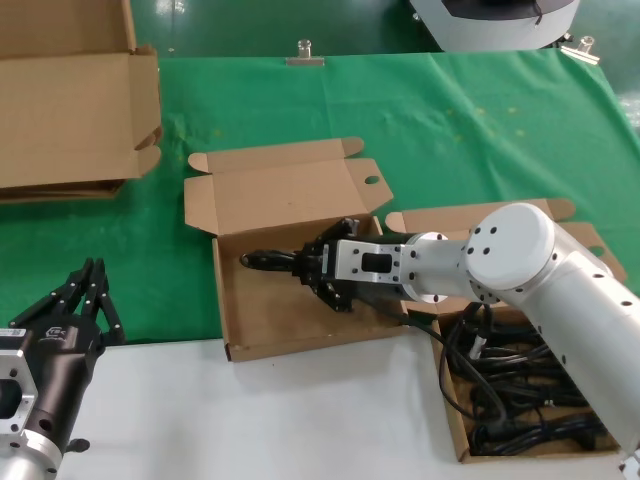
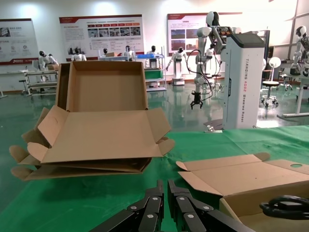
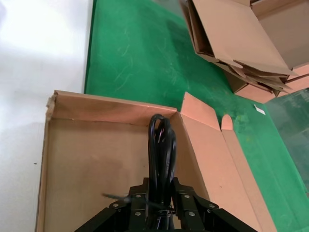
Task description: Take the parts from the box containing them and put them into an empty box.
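Note:
My right gripper (image 1: 322, 268) reaches across into the empty box (image 1: 224, 300), shut on one coiled black power cord (image 1: 265, 260). The cord hangs just above the box's bare floor, its loop pointing toward the left wall. The right wrist view shows the same cord (image 3: 161, 145) sticking out between the shut fingers of the right gripper (image 3: 161, 187), over the brown box floor (image 3: 87, 164). On the right, partly behind my arm, the box containing them (image 1: 452, 405) holds several tangled black cords (image 1: 520, 400). My left gripper (image 1: 88, 290) stays shut and empty near the front left.
Open cardboard boxes (image 1: 70, 110) are stacked at the back left on the green cloth. A white table strip (image 1: 250, 420) runs along the front. The empty box's lid (image 1: 290, 185) stands open behind it. Metal clips (image 1: 303, 55) sit at the far edge.

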Controlling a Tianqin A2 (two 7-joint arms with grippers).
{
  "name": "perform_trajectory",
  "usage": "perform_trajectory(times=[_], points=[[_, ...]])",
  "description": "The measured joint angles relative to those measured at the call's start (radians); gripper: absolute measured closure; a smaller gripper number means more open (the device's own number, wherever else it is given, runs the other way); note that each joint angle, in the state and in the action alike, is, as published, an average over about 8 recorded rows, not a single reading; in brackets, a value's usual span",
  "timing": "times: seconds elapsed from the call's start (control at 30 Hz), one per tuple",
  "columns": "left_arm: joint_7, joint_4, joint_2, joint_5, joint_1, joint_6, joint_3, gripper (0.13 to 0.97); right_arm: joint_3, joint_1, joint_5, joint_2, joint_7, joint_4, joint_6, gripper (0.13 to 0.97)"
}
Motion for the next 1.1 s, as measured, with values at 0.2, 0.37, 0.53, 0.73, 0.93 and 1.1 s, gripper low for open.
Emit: perform_trajectory(times=[0.2,0.37,0.53,0.73,0.93,1.1], points=[[0.0,0.0,0.0,0.0,0.0,0.0,0.0,0.925,0.001,0.002,0.003,0.0,-0.01,-0.009,0.006,0.843],[0.0,0.0,0.0,0.0,0.0,0.0,0.0,0.925,-0.002,-0.005,-0.002,0.009,0.001,0.01,0.005,0.787],[0.0,0.0,0.0,0.0,0.0,0.0,0.0,0.925,-0.003,-0.018,-0.018,0.03,0.044,0.066,0.003,0.734],[0.0,0.0,0.0,0.0,0.0,0.0,0.0,0.925,0.01,-0.057,-0.067,0.09,0.174,0.225,-0.016,0.617],[0.0,0.0,0.0,0.0,0.0,0.0,0.0,0.925,0.053,-0.123,-0.152,0.169,0.347,0.434,-0.046,0.573],[0.0,0.0,0.0,0.0,0.0,0.0,0.0,0.925,0.104,-0.182,-0.217,0.227,0.46,0.577,-0.062,0.445]])
